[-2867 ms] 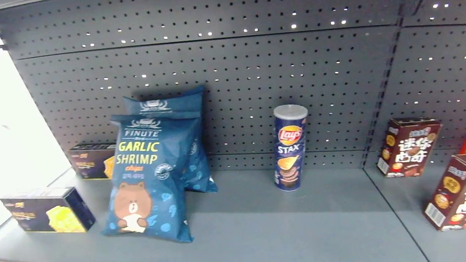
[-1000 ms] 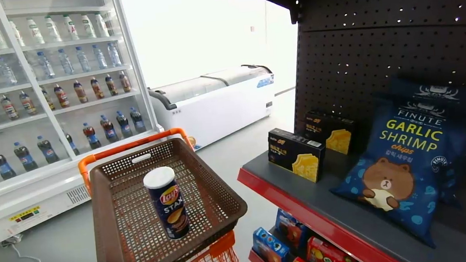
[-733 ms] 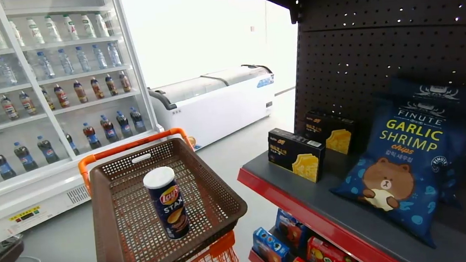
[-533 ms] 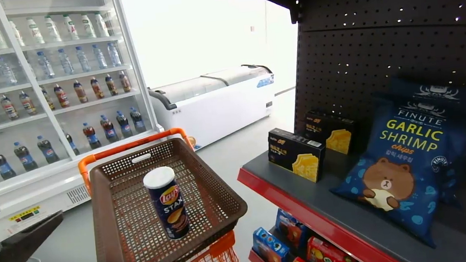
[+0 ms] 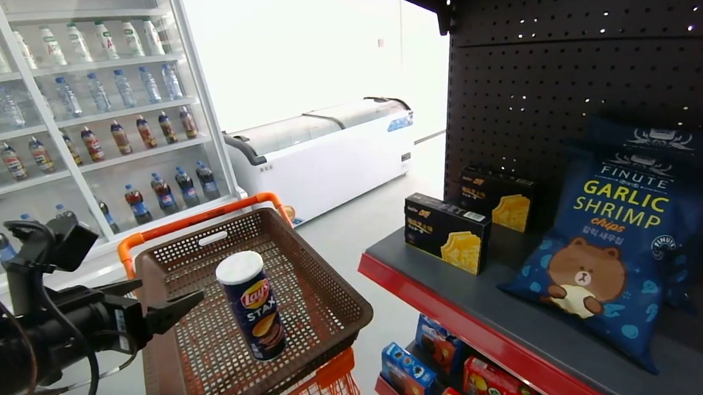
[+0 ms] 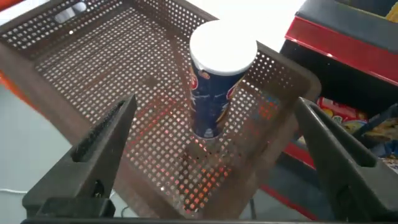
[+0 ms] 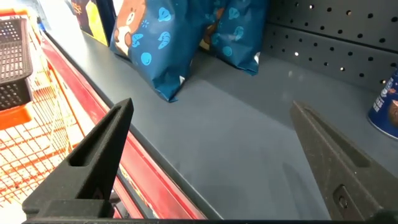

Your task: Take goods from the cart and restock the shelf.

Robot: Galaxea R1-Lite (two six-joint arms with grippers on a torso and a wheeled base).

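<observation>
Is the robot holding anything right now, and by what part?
Nothing. The left hand is open near the can in the basket, not touching it; the right hand is open over the shelf.

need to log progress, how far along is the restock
Done: a shelf can already stands on the shelf past the chip bags. In hand: nothing. The left gripper is open and pointed at the basket can, which stands upright, alone in the basket. The right gripper is open over the shelf. Left: grasp the basket can and carry it to the shelf.
</observation>
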